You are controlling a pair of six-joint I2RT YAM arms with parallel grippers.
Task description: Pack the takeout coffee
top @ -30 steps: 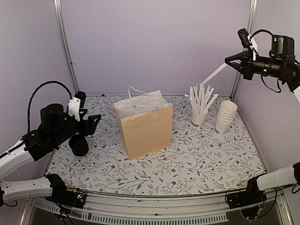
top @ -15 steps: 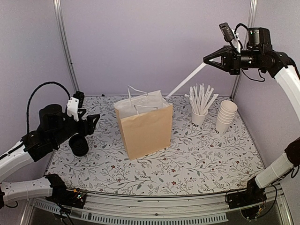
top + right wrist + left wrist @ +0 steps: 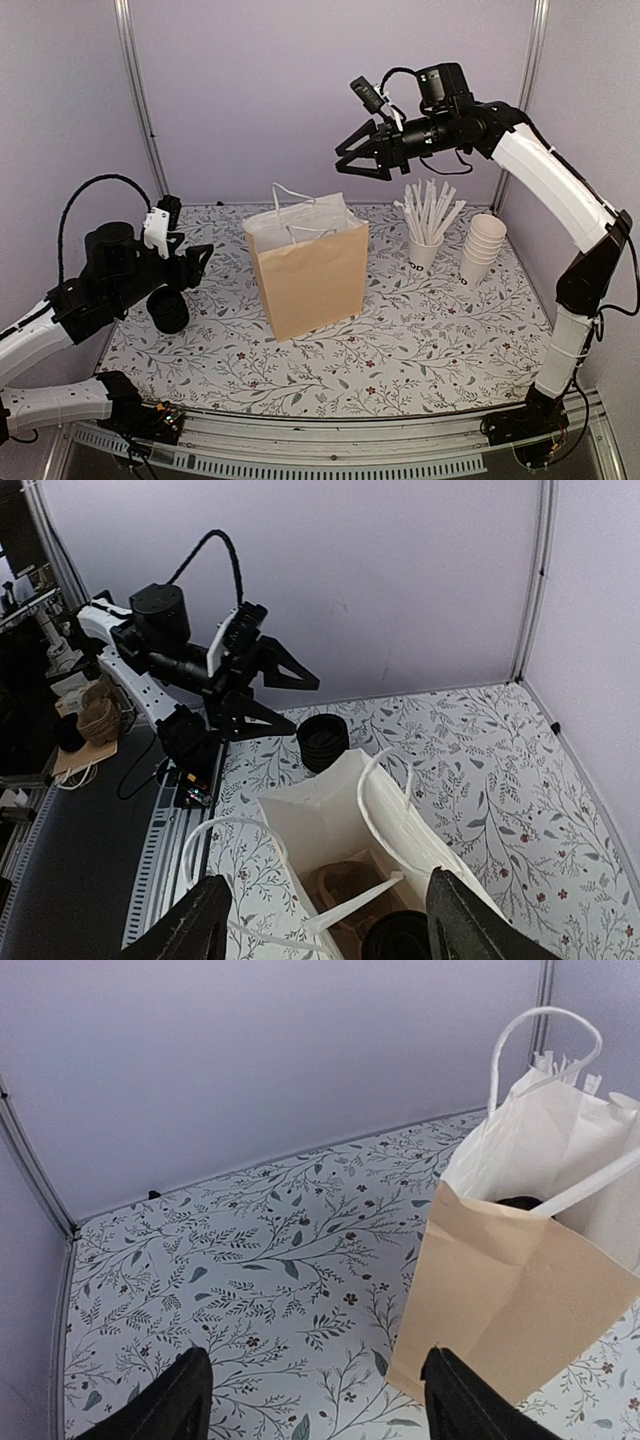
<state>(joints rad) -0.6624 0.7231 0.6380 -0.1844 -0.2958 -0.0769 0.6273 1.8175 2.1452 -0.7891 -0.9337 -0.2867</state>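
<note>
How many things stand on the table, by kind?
Brown paper bag: 1
Cup of straws: 1
Stack of lidless white cups: 1
Black ribbed stack, probably lids: 1
Total: 4

The right arm rises tall from its base, elbow bent, forearm stretched leftward. The right end effector (image 3: pixel 343 160) points left and slightly down, jaws spread and empty. The left arm sits folded low; the left end effector (image 3: pixel 200 266) faces right, jaws wide, holding nothing.
</note>
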